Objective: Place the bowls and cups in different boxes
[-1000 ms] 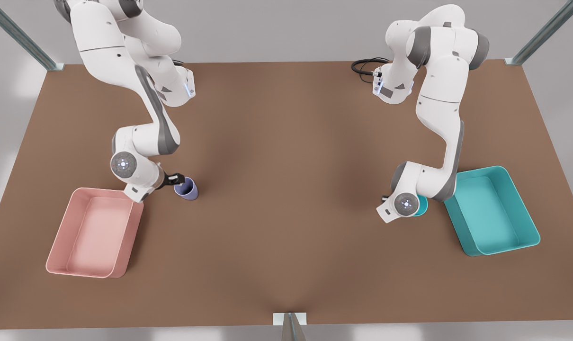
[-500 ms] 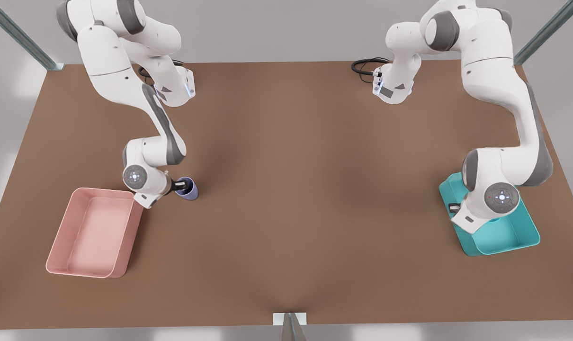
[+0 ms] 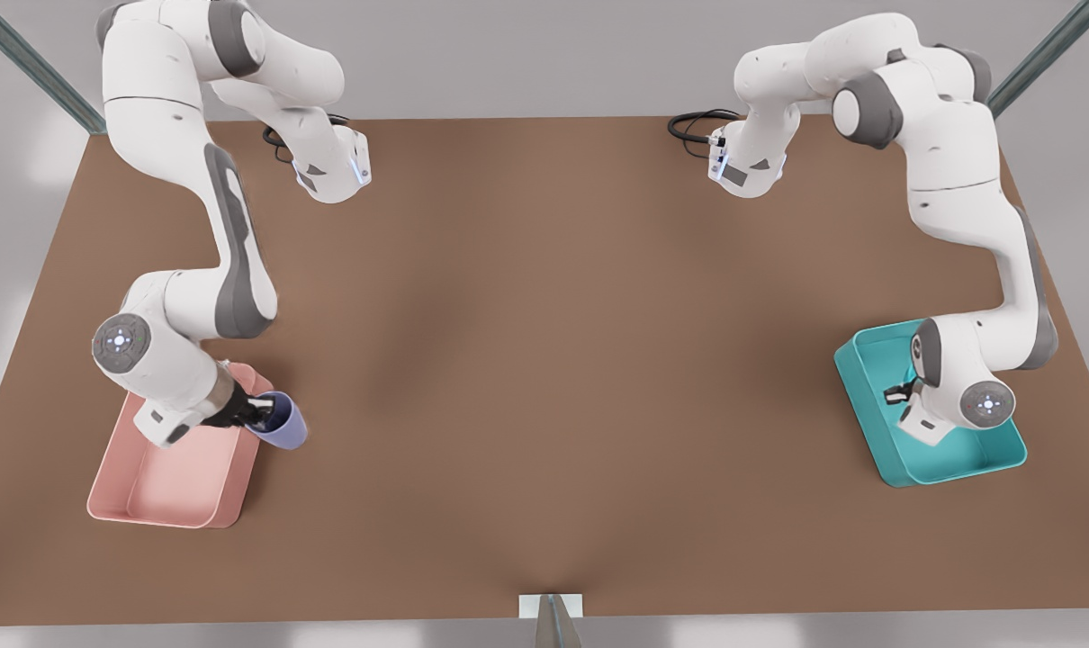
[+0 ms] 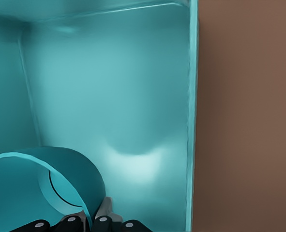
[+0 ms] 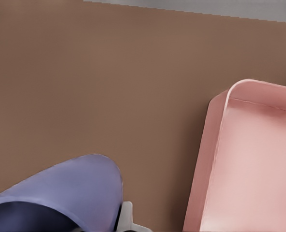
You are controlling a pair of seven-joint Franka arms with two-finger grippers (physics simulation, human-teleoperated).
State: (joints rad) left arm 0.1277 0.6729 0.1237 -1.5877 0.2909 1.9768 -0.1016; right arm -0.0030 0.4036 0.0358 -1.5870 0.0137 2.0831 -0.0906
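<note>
Right gripper [image 3: 258,416]: clamped on lavender cup [image 3: 279,421] rim, beside pink box [image 3: 175,504]
Cup axis: tilted, mouth upward
Left gripper [image 3: 904,392]: clamped on teal bowl [image 4: 34,186], tilted, over teal box [image 3: 949,463]

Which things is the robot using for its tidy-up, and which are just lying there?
Used for the job:
teal bowl in the left gripper
teal box
lavender cup in the right gripper
pink box

Just lying there:
black cable
brown table

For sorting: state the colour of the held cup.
Lavender-purple cup, dark inside; front view shows it best.
</note>
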